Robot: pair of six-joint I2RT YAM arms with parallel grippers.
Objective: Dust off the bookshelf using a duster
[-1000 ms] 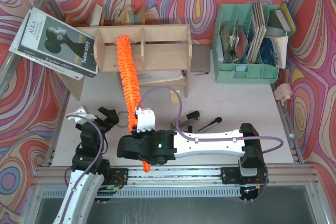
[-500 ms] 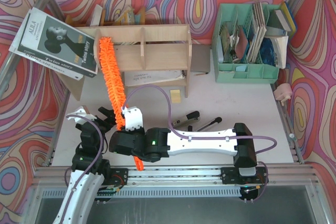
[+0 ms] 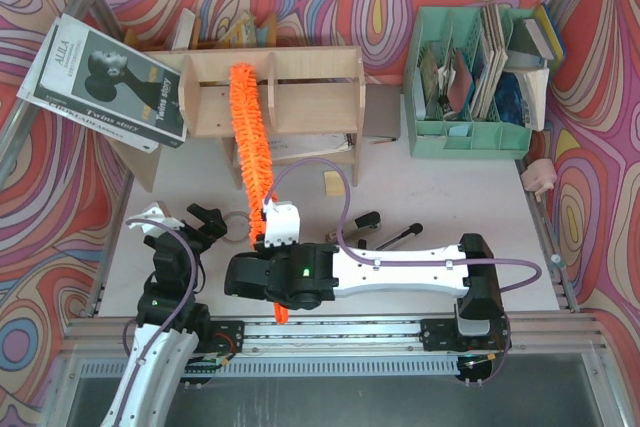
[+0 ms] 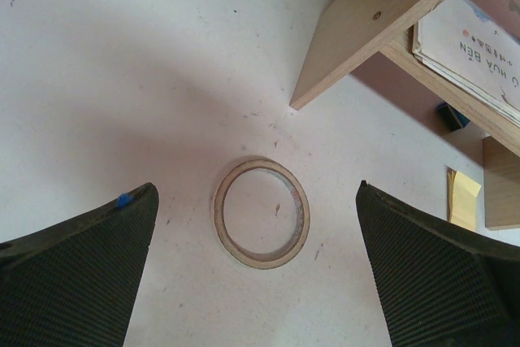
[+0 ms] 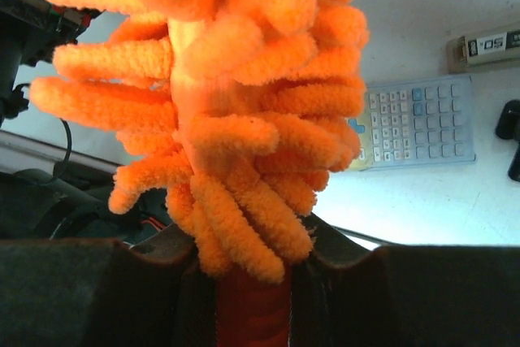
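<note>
**Now: duster draped over the shelf front, right arm holding it**

Up close, the right gripper [image 3: 268, 247] is clamped tight around the duster [image 3: 252, 137], right where the fluffy orange head meets the handle. In the right wrist view its dark fingers [image 5: 97, 290] press in on either side of the stem, and orange tufts spill over them. The head runs from that grip away from the arms and up the front of the bookshelf [image 3: 310, 97]. Its tip rests at the top board, just left of the middle divider. The bare end of the handle pokes out behind the gripper toward the near edge of the table [image 3: 480, 197].

The left gripper [image 3: 205, 222] hangs spread wide with nothing in it. It is over a thin cardboard ring [image 4: 221, 221] that lies flat on the table, near the foot of a shelf panel.

As for writing, a large book [image 3: 105, 82] leans off the shelf's left end, and its cover reads "Twins story". A booklet [image 4: 475, 34] on the lower tier shows letters like "HUA BEN", cut off at the picture's edge. Behind the duster, the right wrist view shows a pale calculator [image 5: 410, 123] and a small strip label [image 5: 487, 42] with "50" on it. The rest is too blurred to read.

A mint-green organiser [image 3: 470, 132] stuffed with papers stands well to the right of the shelf.
</note>
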